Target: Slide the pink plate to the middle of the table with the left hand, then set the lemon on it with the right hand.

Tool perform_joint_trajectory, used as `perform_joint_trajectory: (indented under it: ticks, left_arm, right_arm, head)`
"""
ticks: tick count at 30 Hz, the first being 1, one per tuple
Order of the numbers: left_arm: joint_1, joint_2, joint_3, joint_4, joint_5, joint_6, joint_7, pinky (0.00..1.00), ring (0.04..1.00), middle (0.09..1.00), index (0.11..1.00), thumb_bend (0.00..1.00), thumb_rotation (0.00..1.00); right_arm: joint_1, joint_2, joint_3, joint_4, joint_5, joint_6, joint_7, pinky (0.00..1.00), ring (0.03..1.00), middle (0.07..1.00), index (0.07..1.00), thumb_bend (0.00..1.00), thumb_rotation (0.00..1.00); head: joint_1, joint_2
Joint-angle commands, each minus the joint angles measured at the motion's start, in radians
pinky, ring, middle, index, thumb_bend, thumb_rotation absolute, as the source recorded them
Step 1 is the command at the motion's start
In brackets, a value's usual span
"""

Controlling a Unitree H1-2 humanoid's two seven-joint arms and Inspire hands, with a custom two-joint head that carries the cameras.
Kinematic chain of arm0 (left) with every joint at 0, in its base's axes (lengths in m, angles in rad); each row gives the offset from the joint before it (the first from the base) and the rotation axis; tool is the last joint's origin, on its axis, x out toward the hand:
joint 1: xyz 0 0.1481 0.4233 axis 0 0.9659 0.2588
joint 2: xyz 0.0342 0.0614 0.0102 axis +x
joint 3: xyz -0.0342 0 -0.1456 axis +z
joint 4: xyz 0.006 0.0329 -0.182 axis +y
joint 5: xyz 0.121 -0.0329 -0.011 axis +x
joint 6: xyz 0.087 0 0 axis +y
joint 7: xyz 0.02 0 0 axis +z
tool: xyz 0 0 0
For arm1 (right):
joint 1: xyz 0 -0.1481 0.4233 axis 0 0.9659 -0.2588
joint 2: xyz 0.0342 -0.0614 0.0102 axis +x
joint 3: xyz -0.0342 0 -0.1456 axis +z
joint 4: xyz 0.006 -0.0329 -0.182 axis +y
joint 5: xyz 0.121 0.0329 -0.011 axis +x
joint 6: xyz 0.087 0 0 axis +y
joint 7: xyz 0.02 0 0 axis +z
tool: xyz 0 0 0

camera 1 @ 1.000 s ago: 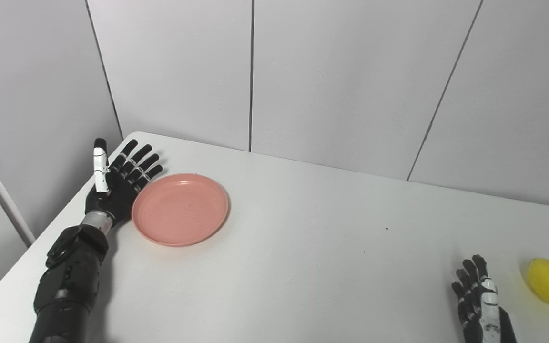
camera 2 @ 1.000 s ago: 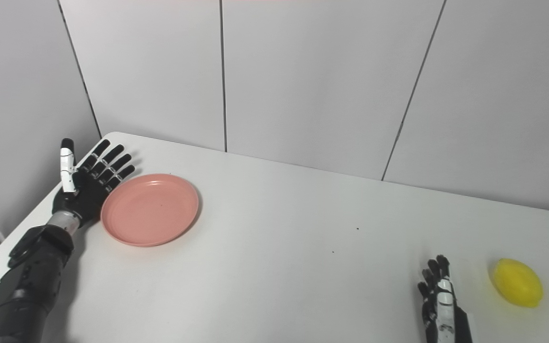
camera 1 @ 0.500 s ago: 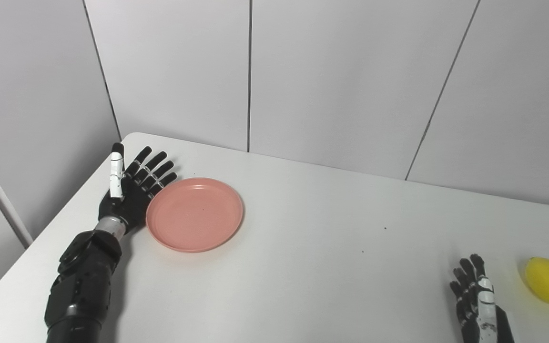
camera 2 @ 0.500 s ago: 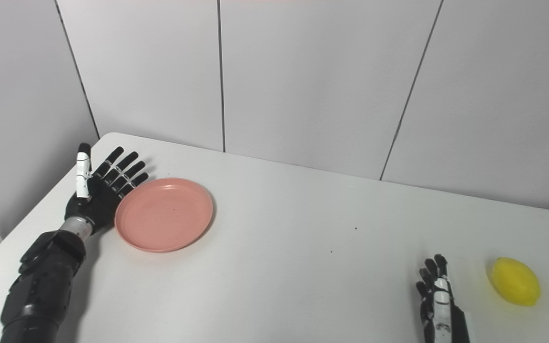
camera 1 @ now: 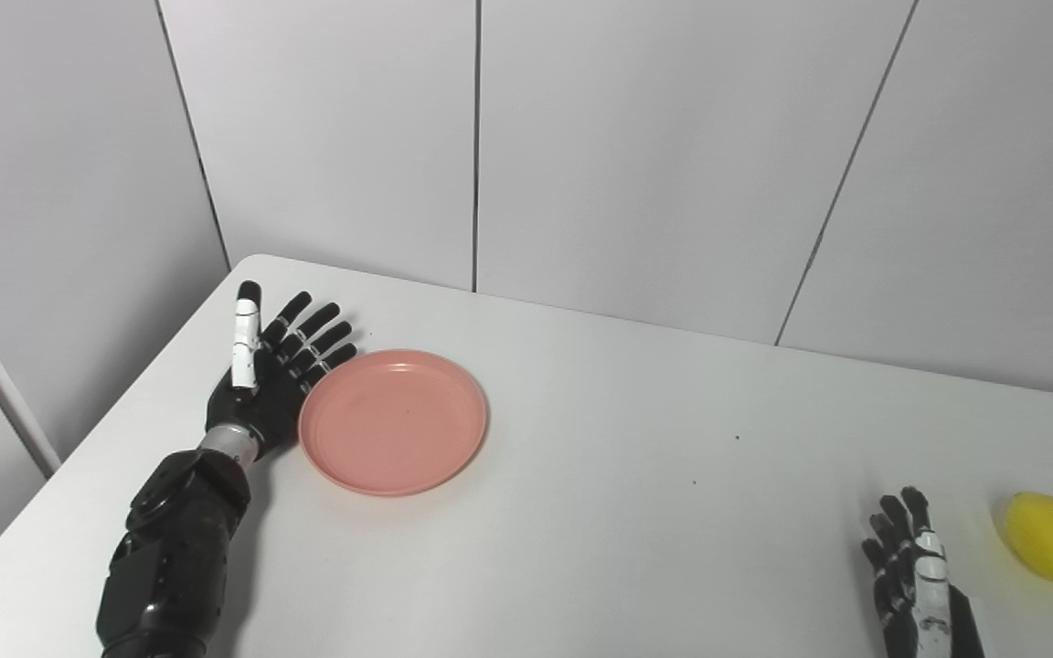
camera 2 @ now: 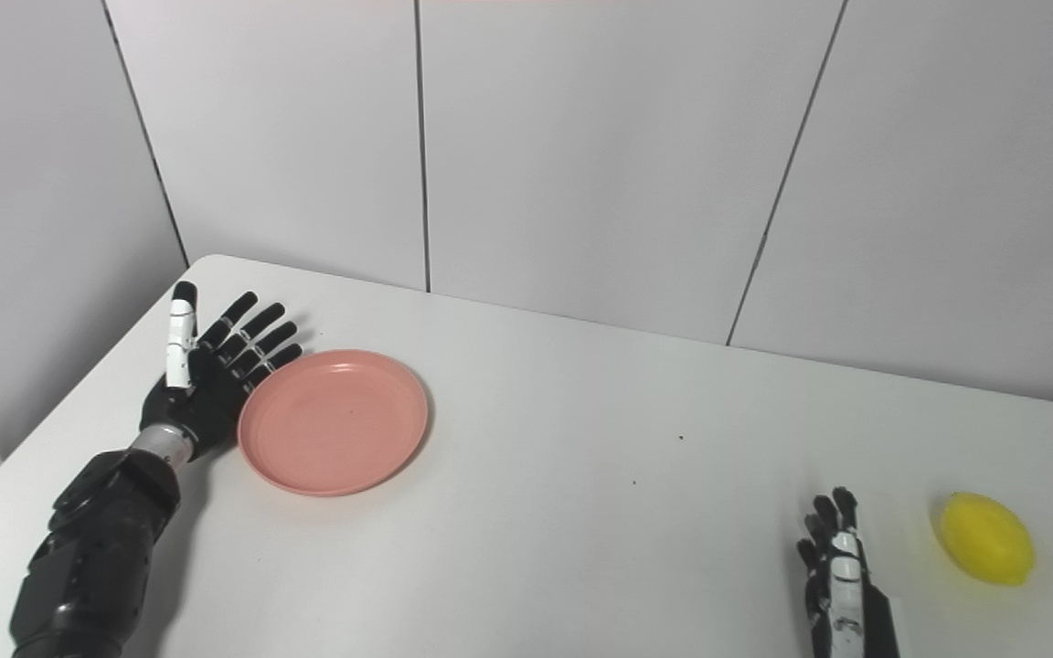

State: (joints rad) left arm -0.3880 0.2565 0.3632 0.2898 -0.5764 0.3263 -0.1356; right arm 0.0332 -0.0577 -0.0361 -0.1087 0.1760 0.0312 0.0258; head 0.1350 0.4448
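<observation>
While the white table [camera 1: 581,512] offers a broad bare middle, the pink plate [camera 1: 393,421] lies on its left part, short of centre, so the slide is judged under way but unfinished; placing the lemon has not begun. Open room is ample to the plate's right, with nothing but a few small dark specks between plate and table middle. Behind, the table's far edge meets the grey panelled wall [camera 1: 654,164]; to the left, the rounded corner and left edge lie near the arm, so any push should run rightward, away from that edge. Left hand [camera 1: 266,379]: flat on edge against the plate's left rim, palm toward it, fingers straight and slightly spread, thumb raised, holding nothing. Right hand [camera 2: 835,571]: low at the near edge, only partly in view, fingers extended and a little apart, empty, waiting. Lemon [camera 2: 986,537]: resting on the table near the right edge, just beside the right hand, apart from it
</observation>
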Motion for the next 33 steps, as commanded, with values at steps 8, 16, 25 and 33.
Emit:
perform_joint_trajectory:
  ticks: [8, 16, 25, 33]
  left_arm:
    - [0.030, -0.046, -0.057, -0.057, 0.075, -0.014, 0.014, 0.75, 0.784, 0.800, 0.855, 0.72, 0.86]
    - [0.050, -0.094, -0.089, -0.066, 0.135, -0.035, 0.050, 0.78, 0.790, 0.814, 0.858, 0.72, 0.82]
    - [0.076, -0.131, -0.113, -0.076, 0.179, -0.060, 0.067, 0.84, 0.830, 0.830, 0.878, 0.71, 0.82]
    - [0.102, -0.187, -0.139, -0.120, 0.230, -0.055, 0.115, 0.85, 0.841, 0.853, 0.903, 0.71, 0.83]
  right_arm:
    - [0.019, 0.009, 0.016, 0.000, 0.003, 0.044, 0.018, 1.00, 0.982, 0.970, 1.000, 0.63, 1.00]
    - [0.019, 0.009, 0.017, -0.004, 0.001, 0.048, 0.017, 1.00, 0.980, 0.968, 0.999, 0.64, 1.00]
    - [0.016, 0.012, 0.020, -0.002, -0.001, 0.046, 0.015, 1.00, 0.977, 0.967, 0.994, 0.66, 1.00]
    - [0.016, 0.018, 0.019, -0.008, -0.003, 0.054, 0.009, 1.00, 0.968, 0.960, 0.987, 0.66, 0.98]
  head:
    - [0.000, 0.009]
    - [-0.004, 0.019]
    - [-0.008, 0.024]
    - [-0.012, 0.029]
